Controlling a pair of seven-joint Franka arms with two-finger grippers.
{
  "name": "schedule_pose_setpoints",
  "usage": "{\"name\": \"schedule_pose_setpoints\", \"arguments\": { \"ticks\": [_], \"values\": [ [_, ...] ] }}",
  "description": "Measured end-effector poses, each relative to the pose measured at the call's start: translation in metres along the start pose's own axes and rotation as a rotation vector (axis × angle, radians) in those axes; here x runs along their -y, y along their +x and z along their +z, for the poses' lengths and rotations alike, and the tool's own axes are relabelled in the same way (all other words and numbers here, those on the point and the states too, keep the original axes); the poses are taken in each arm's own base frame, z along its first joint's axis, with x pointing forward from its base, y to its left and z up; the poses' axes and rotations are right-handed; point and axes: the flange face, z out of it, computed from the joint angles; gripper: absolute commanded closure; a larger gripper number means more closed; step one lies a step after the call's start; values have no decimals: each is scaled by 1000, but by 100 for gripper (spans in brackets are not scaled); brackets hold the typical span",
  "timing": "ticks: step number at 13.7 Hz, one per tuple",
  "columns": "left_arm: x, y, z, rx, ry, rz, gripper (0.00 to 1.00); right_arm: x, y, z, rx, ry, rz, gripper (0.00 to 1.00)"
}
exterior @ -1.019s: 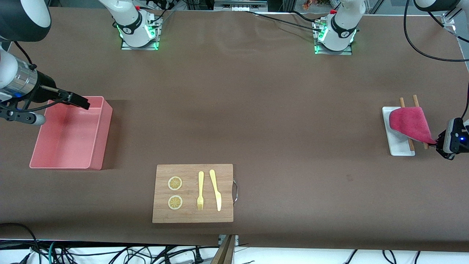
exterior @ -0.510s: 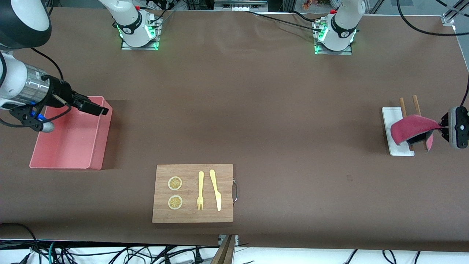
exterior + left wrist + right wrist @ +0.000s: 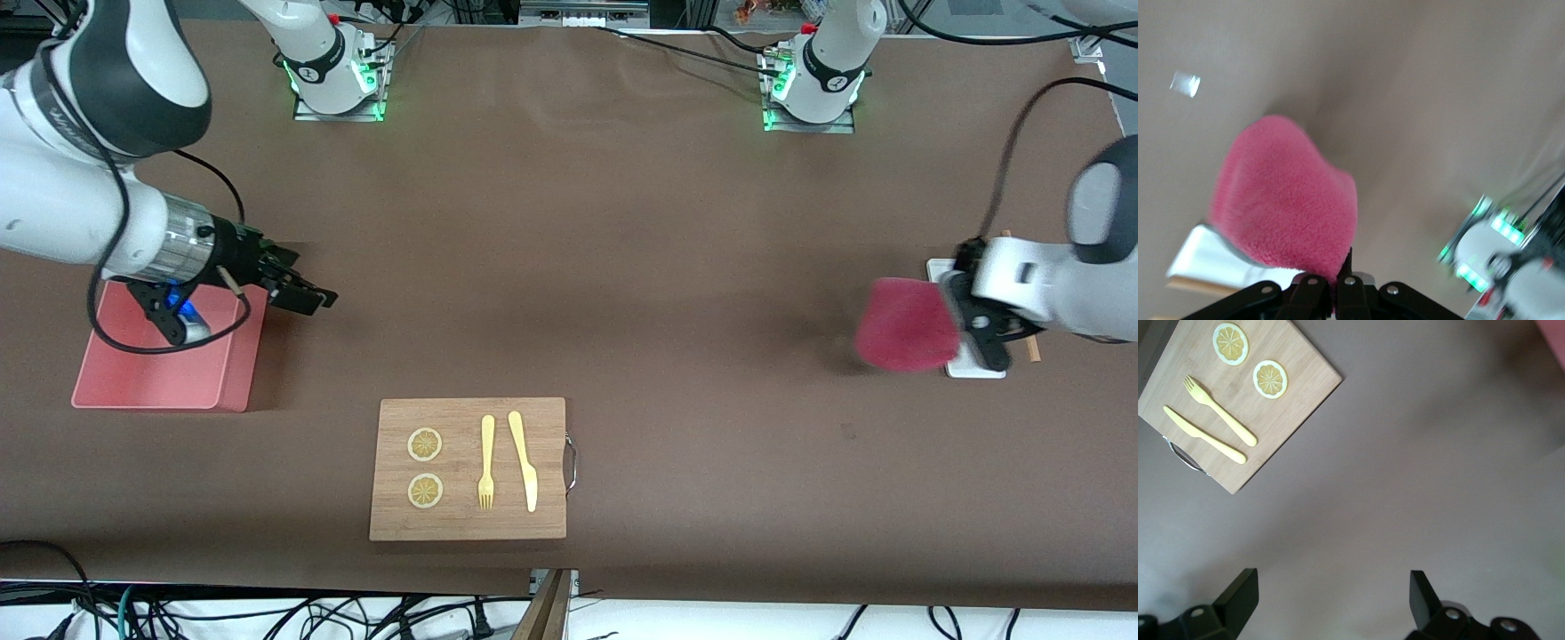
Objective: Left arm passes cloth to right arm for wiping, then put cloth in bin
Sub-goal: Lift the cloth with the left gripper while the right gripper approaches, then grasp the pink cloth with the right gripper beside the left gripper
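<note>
In the front view, the left hand [image 3: 965,322] is pinched shut on the cloth [image 3: 905,325], up in the air over the tabletop [image 3: 622,267] beside the white tray [image 3: 975,368]. The right hand [image 3: 302,293] is wide open, holding nothing, just past the bin [image 3: 133,391]. To pass well, I think both hands should meet over the bare middle, with a loose corner hanging free. The left wrist view shows the cloth's fuzzy folds close up. Of the wrist views, only the right one looks down on the board [image 3: 1238,400], with its fork [image 3: 1218,410], from above.
</note>
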Motion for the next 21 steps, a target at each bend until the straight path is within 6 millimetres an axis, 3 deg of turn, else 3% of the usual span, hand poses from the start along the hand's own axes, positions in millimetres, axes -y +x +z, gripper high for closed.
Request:
{"name": "schedule_pose_setpoints", "arguments": {
  "ticks": [5,11,16,18,21],
  "values": [
    [-95,97,-15,-183,-202,-328,96,30,-18,25,16,48,62,0],
    [-149,180,-36,-464,-442,-602,96,57,-38,56,33,81,132,0],
    [-235,269,-37,-663,-606,-917,96,85,-60,92,49,111,226,0],
    [-267,292,-32,-696,-664,-1028,96,90,-63,108,61,110,243,0],
    [-281,303,-29,-694,-745,-1183,97,93,-58,124,114,121,278,0]
  ]
}}
